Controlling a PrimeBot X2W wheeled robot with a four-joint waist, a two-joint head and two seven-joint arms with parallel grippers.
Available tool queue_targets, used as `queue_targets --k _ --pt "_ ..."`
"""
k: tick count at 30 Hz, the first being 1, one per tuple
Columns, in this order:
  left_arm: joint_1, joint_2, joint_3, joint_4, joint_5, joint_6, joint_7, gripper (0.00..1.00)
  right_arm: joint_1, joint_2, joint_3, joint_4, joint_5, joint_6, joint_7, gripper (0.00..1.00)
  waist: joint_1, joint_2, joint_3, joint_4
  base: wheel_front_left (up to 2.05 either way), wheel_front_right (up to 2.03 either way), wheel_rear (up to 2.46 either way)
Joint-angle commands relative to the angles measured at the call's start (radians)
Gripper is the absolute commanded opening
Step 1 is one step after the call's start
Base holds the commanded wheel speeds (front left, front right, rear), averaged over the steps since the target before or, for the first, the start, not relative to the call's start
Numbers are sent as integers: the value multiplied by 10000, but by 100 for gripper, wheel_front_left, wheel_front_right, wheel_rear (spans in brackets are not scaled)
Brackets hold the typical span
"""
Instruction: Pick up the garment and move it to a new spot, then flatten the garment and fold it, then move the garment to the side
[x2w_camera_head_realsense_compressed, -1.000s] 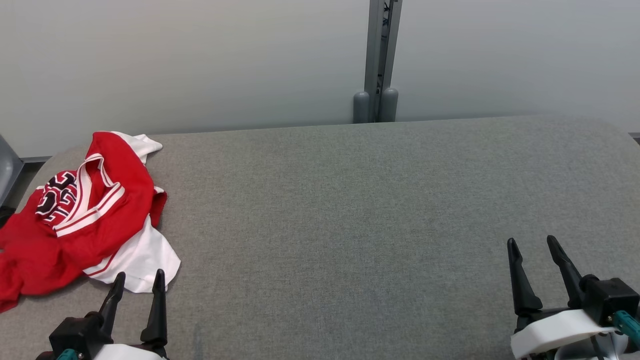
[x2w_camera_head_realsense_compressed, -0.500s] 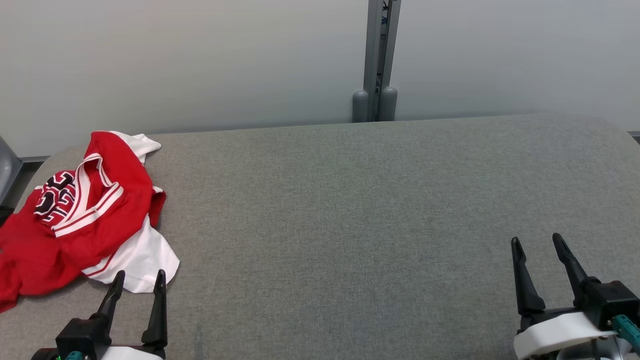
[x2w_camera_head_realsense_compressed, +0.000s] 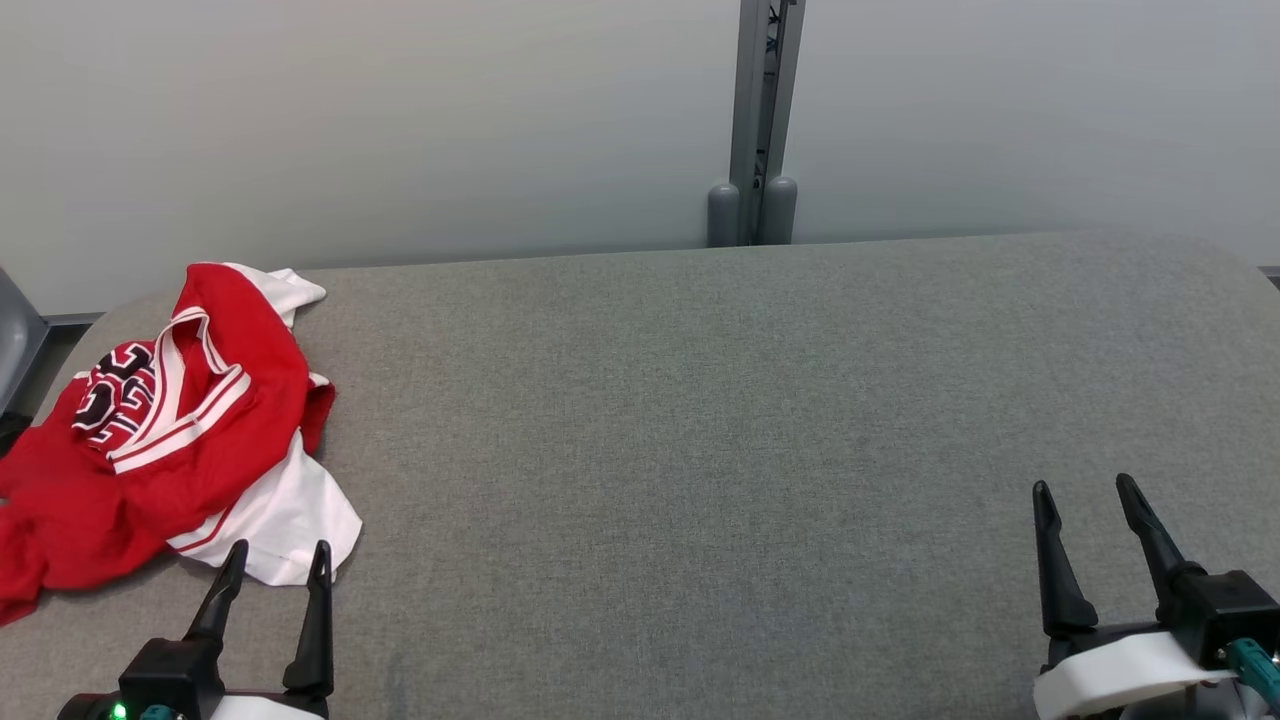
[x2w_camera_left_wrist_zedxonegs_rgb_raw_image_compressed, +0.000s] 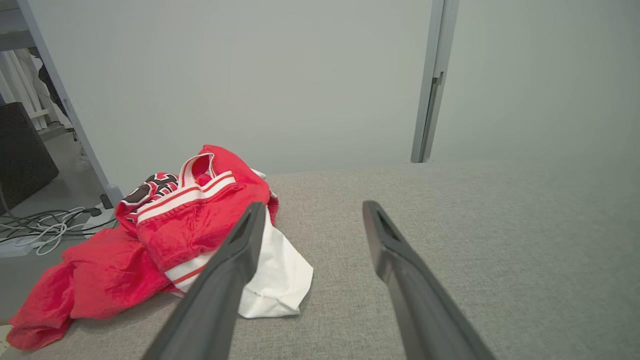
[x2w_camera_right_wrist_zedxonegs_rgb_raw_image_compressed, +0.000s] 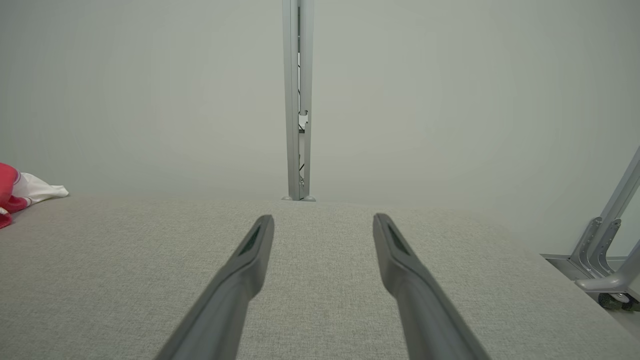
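Judging by how things lay, none of the task had been done. The garment (x2w_camera_head_realsense_compressed: 170, 430), a red and white jersey with a dark crest, sat crumpled in a heap at the left edge of the head view. It lay on the left end of the grey fabric surface (x2w_camera_head_realsense_compressed: 700, 450), with one red part trailing toward the frame's lower left corner. It was not lifted, spread or folded, so the pick-up, the move to a new spot, the flattening, the fold and the final shift aside were all left to do. The grey stretch in the middle of the frame looked like the likely place to lay it out.

The left claw (x2w_camera_head_realsense_compressed: 280, 548) sat at the lower left of the head view with its fingers pointing up the frame. Its tips were just beside the white hem of the heap and, as far as could be told, not touching it. Its jaws stood spread wide with nothing between them. In the left wrist view the heap lay left of centre, partly behind one dark finger.

The right claw (x2w_camera_head_realsense_compressed: 1084, 485) sat at the lower right, well apart from the cloth. It was equally wide open and held nothing, and its fingers aimed toward the pale wall and the grey post (x2w_camera_head_realsense_compressed: 757, 120) at top centre.
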Motion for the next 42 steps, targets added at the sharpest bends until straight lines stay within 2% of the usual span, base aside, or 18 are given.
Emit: queue_targets --k 1,14,17,20,21,26,30,37,42 --pt "-36 23 59 16 14 -31 -47 100 69 -7 -46 23 52 20 -53 100 0 0 1 1 0 0 0" --pt "-182 -59 42 146 59 -114 -49 100 183 58 -224 13 46 19 -53 100 0 0 -39 192 0 0 0" --pt "-284 -95 -61 178 87 -131 -44 100 415 50 -272 -6 51 20 -53 100 0 0 -159 762 0 0 0" --pt "-308 -92 -125 212 108 -149 -35 100 480 39 -311 -8 62 20 -53 100 0 0 -197 990 0 0 0" --pt "-280 -89 -150 243 110 -166 -35 100 551 29 -231 50 53 19 -53 100 0 0 -298 1408 0 0 0" --pt "55 -71 -149 371 80 -167 -35 100 542 60 123 156 125 19 -53 100 0 0 -606 2624 0 0 0" --pt "380 2 12 335 48 -94 -35 100 330 99 629 265 192 14 -53 100 0 0 -779 3309 0 0 0" --pt "322 39 -122 295 -106 -180 -35 100 80 120 1296 370 349 11 -53 100 0 0 -601 3592 0 0 0" --pt "-1118 127 -782 331 -519 -278 311 100 -360 82 1379 68 135 11 -53 100 0 0 724 3472 0 0 0"
